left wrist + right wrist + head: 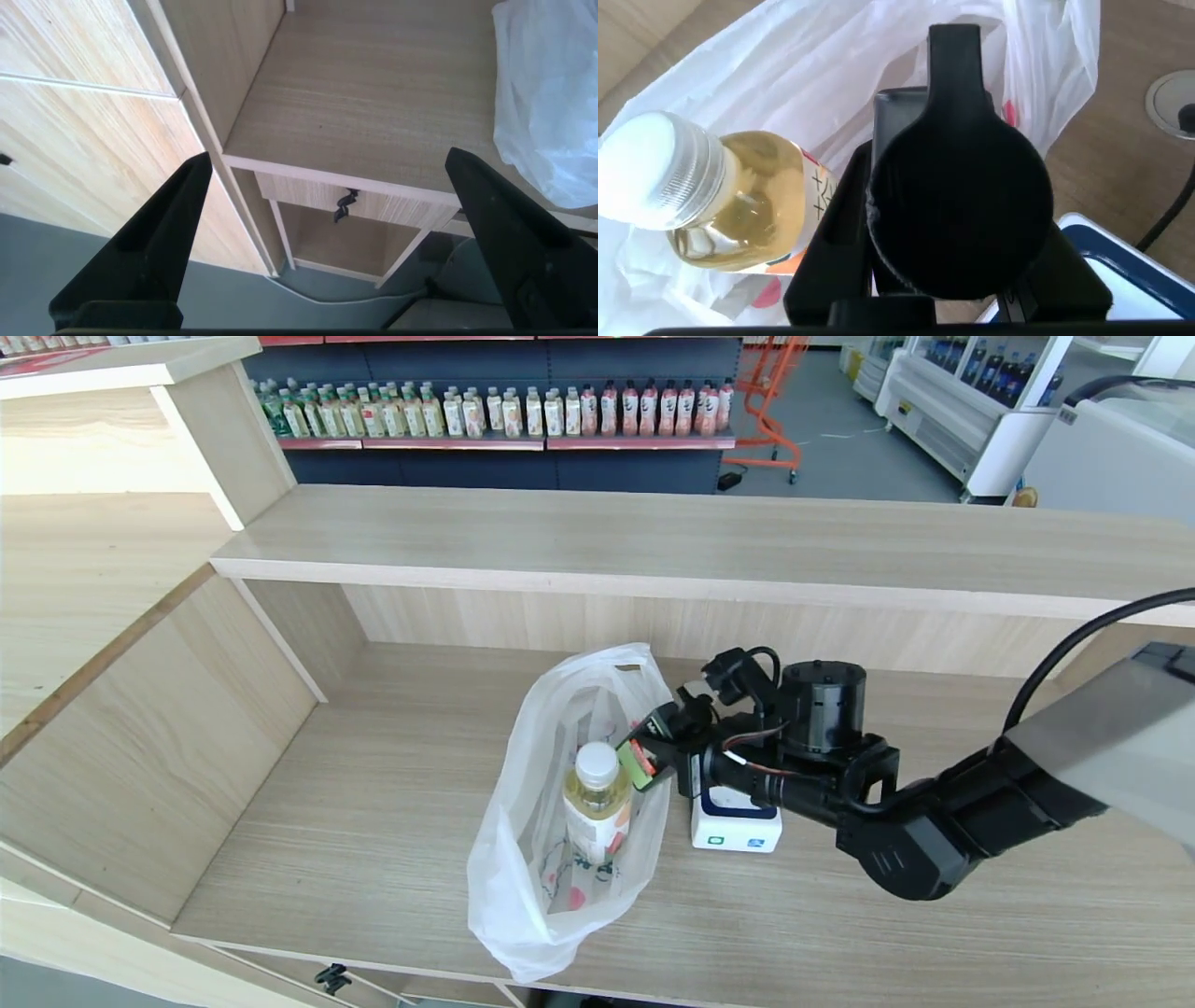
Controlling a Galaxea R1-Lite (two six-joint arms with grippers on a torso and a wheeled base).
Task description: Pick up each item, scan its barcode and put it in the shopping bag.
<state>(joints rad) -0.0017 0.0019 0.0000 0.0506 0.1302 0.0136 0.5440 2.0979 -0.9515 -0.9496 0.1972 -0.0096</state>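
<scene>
1. so, left gripper [329,159]: hangs off the front edge of the counter [374,84], above the gap below it. fingers [154,243] spread wide, far apart, nothing between them.
2. right gripper [646,758]: reaches in from the robot's right and sits at the right rim of the bag [523,887], just beside the top of the bottle [597,798]. fingers partly open, most likely holding something. small green and orange piece [639,767] at its tip, too small to make out but most likely gripped.
3. bottle [719,205]: stands upright inside the bag [831,56], white cap on top, pale yellow drink inside, coloured label lower down. apart from both grippers as far as can be seen.
4. bag [547,103]: thin white plastic, mouth open upward, near the middle of the counter [373,821].
5. white box [736,823]: blue-edged top, rests on the counter just to the right of the bag, partly under the right wrist.
6. key [344,205]: hangs from the front under the counter edge.
7. shelves of bottles [485,413]: stand well behind the counter, across the aisle.
</scene>
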